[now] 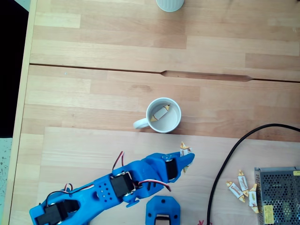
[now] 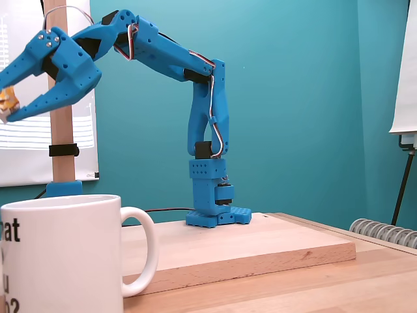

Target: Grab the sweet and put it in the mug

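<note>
In the fixed view from above, your blue arm (image 1: 117, 185) reaches up from the lower left of the wooden table (image 1: 93, 84). Its gripper (image 1: 186, 154) pinches a sweet (image 1: 185, 149) at the fingertips, the white wrapper and a yellow twisted end poking out past the blue fingers. The held sweet sits just below and to the right of the mug (image 1: 163, 115), not over its opening. The mug stands with its handle pointing lower left, and one wrapped sweet already lies inside it (image 1: 160, 114). Three more sweets (image 1: 242, 185) lie together at the lower right, beside a metal mesh box (image 1: 277, 194). A black cable (image 1: 225, 164) curves between them and the arm. A ribbed white cup (image 1: 169, 4) sits at the top edge.

In the fixed view from the side, you see the gripper (image 2: 8, 107) raised high at the left edge, well above the mug (image 2: 62, 254), which stands in the foreground with black lettering on its wall. The jaws are nearly closed on the sweet (image 2: 6, 101), visible as a bit of yellow and white at the tips. The arm's base (image 2: 215, 215) stands on a raised wooden board (image 2: 260, 248).
</note>
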Motion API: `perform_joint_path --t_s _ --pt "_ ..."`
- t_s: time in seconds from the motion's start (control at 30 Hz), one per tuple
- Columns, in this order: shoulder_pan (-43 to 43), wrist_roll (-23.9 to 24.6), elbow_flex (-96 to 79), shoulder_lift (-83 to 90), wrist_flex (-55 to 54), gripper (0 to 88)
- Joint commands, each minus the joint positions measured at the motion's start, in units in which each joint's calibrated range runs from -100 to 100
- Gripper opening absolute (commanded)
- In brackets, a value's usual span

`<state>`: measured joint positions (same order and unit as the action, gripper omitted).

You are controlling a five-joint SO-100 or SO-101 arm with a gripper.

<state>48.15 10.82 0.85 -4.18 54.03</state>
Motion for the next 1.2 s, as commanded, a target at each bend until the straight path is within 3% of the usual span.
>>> perform_joint_path --t_s 0.0,0.6,1.17 --pt "-0.2 -0.2 0.3 1.2 0.1 4.5" --pt "0.8 -0.3 0.6 0.7 -1.0 4.5" --pt "10.5 -0.3 4.4 -0.2 -1.0 4.5"
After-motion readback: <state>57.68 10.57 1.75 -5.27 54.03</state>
